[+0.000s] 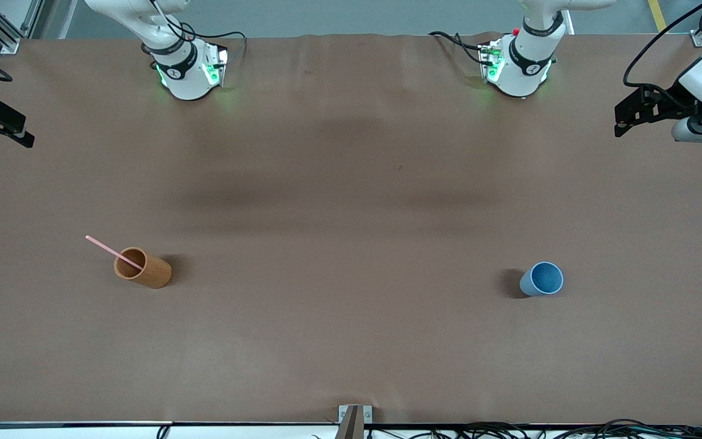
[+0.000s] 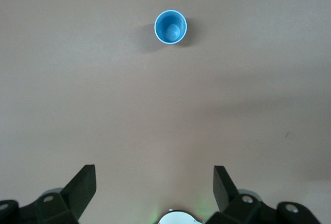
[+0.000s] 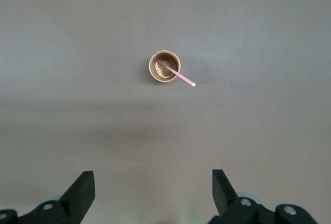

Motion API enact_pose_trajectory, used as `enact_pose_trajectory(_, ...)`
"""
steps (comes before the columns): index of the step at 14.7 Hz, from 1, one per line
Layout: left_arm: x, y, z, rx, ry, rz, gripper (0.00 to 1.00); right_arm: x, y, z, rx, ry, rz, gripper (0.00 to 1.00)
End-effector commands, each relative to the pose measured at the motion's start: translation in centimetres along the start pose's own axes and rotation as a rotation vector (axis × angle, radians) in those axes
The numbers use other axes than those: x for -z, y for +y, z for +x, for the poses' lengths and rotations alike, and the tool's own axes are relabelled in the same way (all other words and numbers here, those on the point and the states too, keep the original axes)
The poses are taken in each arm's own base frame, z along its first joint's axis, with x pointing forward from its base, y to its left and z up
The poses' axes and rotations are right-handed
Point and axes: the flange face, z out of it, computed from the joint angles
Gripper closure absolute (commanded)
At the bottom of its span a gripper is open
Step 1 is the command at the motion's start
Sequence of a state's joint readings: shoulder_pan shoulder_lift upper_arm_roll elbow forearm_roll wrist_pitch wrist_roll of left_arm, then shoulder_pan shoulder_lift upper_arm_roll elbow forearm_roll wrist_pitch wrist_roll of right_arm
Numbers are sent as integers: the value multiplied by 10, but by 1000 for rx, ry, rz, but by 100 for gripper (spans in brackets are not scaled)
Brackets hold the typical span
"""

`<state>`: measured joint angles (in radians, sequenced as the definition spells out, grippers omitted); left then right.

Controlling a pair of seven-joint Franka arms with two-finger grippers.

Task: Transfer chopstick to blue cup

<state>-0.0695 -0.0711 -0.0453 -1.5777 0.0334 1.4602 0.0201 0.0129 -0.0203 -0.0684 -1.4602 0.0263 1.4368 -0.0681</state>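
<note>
over at the right arm's end of the surface (image 1: 351, 341), the chopstick (image 1: 113, 252) leans out of the brown cup (image 1: 142, 267), so the right gripper (image 3: 150, 193) is closer; blue cup (image 1: 542, 279) sits well apart. left gripper (image 2: 154, 190) waits; both sets of fingers apart, empty.

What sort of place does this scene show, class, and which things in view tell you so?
Probably a robotics lab bench. Two white robot arms are bolted to a table with a brown cover. On it stand only test props: an orange-brown wooden-looking cylindrical cup holding a thin pale-pink chopstick, and a small light-blue tapered cup.
</note>
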Motion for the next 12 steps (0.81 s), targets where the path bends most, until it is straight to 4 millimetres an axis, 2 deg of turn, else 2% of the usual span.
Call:
enact_pose_trajectory(1, 4, -3, 3, 4, 6, 20, 0, 0, -1, -4, -8, 3, 15, 0)
enact_pose_trajectory(5, 7, -10, 12, 5, 15, 19, 0, 0, -2, -4, -3, 3, 15, 0)
enact_pose_trajectory(8, 0, -22, 15, 22, 0, 11, 0, -5, -1, -3, -3, -4, 16, 0)
enact_pose_trajectory(9, -5, -21, 16, 23, -9, 11, 0, -7, 0, -3, -5, -7, 16, 0)
enact_pose_trajectory(12, -37, -21, 42, 38, -36, 11, 0, -27, 9, 2, -9, -16, 17, 0)
